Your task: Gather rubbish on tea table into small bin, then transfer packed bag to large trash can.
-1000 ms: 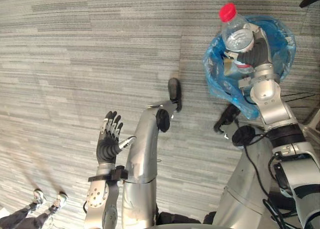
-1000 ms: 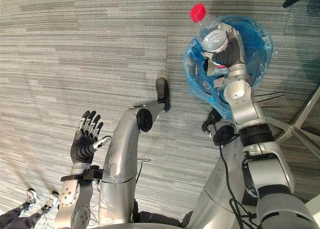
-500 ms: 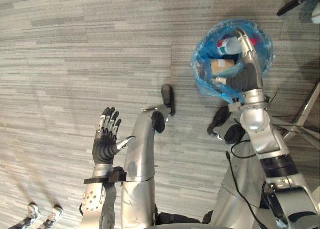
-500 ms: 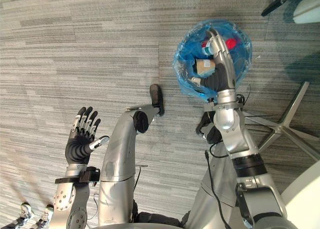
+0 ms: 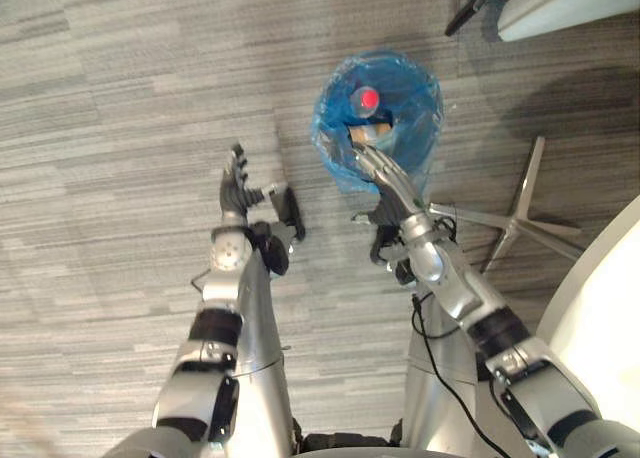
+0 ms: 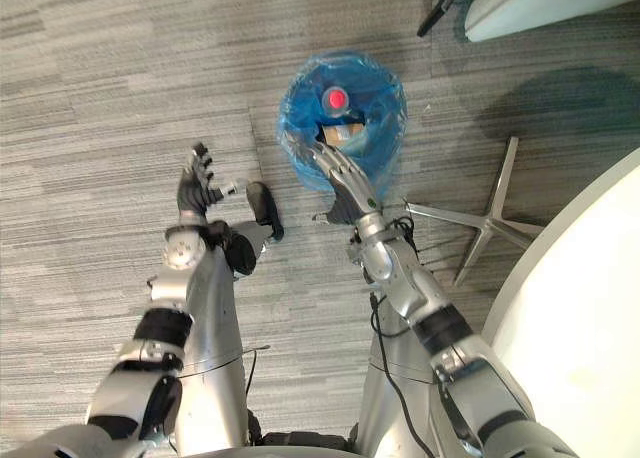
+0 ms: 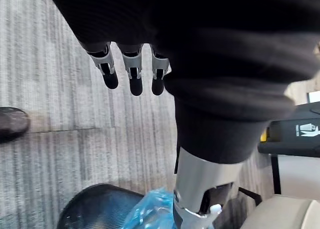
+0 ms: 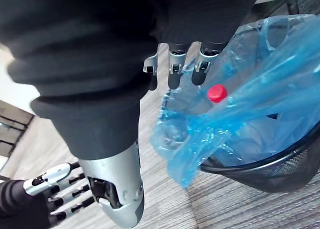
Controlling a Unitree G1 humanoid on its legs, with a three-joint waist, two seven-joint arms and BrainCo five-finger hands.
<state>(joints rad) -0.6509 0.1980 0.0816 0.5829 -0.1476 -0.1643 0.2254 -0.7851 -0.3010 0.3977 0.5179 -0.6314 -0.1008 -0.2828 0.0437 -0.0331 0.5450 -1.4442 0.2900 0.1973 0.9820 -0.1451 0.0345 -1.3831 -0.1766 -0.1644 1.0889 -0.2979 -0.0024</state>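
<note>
Left eye view looks down on the small bin (image 8: pixel 270 165) standing on the carpet, lined with a blue bag (image 5: pixel 422 128) that holds a red-capped bottle (image 5: pixel 368 99) and a brown scrap (image 5: pixel 366 134).

The main risk, as I judge it, is a one-sided lift. The bag's rim is loose and crumpled, and the bottle stands with its cap up near the opening. If only the near edge were taken, the bag could tip and let the bottle roll out. The thin plastic could also catch or tear on the black mesh, or the light bin could come up with the bag and topple. A metal chair base (image 5: pixel 520 218) lies close on the right, so a swing that way could snag.

The right hand (image 5: pixel 392 190) reaches forward from the near side with its fingers (image 8: pixel 172 71) straight and spread, gripping nothing. Their tips lie over the bag's near rim, at or just short of the plastic; I cannot tell whether they touch it. The bottle cap sits just beyond them, inside the bag.

The left hand (image 5: pixel 235 186) hangs to the left of the bin, well apart from it, fingers straight and empty.
</note>
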